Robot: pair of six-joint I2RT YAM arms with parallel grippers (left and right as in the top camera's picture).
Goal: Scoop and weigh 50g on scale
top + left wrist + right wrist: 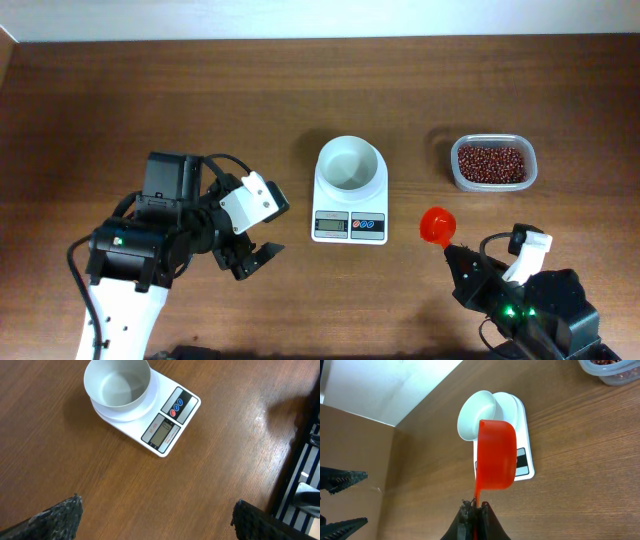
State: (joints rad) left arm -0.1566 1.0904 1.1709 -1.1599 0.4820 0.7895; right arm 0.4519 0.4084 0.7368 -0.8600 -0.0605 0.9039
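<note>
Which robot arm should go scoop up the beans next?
The right arm. The right gripper is shut on the scoop, and the beans sit in the tub on its side. The left gripper is open and empty, left of the scale.

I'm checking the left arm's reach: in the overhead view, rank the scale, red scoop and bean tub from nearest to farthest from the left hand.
From the left hand:
1. Scale, just to its right, mid-table.
2. Orange-red scoop, farther right, held by the right hand.
3. Clear tub of beans, far right, toward the back.
</note>
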